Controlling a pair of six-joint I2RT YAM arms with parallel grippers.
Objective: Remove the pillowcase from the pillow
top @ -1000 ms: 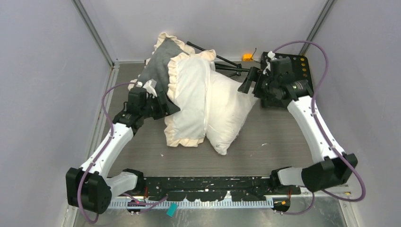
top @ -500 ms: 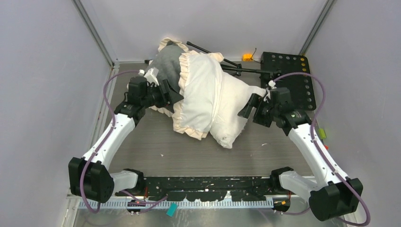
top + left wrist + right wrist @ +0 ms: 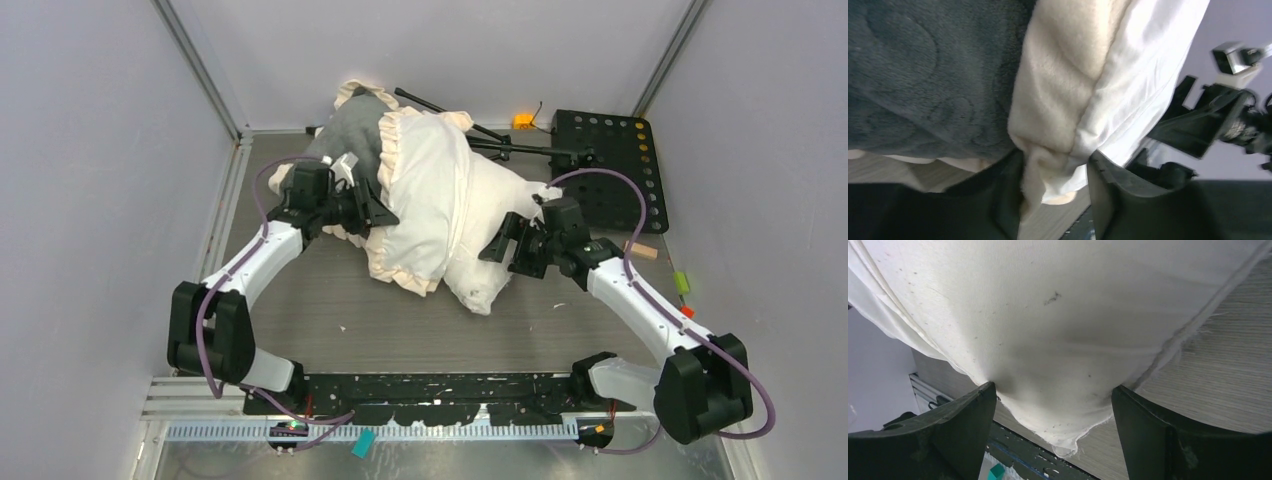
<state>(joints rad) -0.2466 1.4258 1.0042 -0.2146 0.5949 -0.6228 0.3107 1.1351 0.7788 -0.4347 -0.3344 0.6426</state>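
Right claw advanced around pillow, left claw pinching pillowcase, woodgrain table

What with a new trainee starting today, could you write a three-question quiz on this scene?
1. True or false: the pillow lies fully out of the pillowcase.
2. What do the left jaws pinch? A: the pillowcase's cream edge. B: the bare pillow. C: nothing.
3. Fill in: the right jaws stand ____ on either side of the pillow's near corner.

Key: 1 false, as only one end of the pillow sticks out of the cover. 2 A. 3 open.
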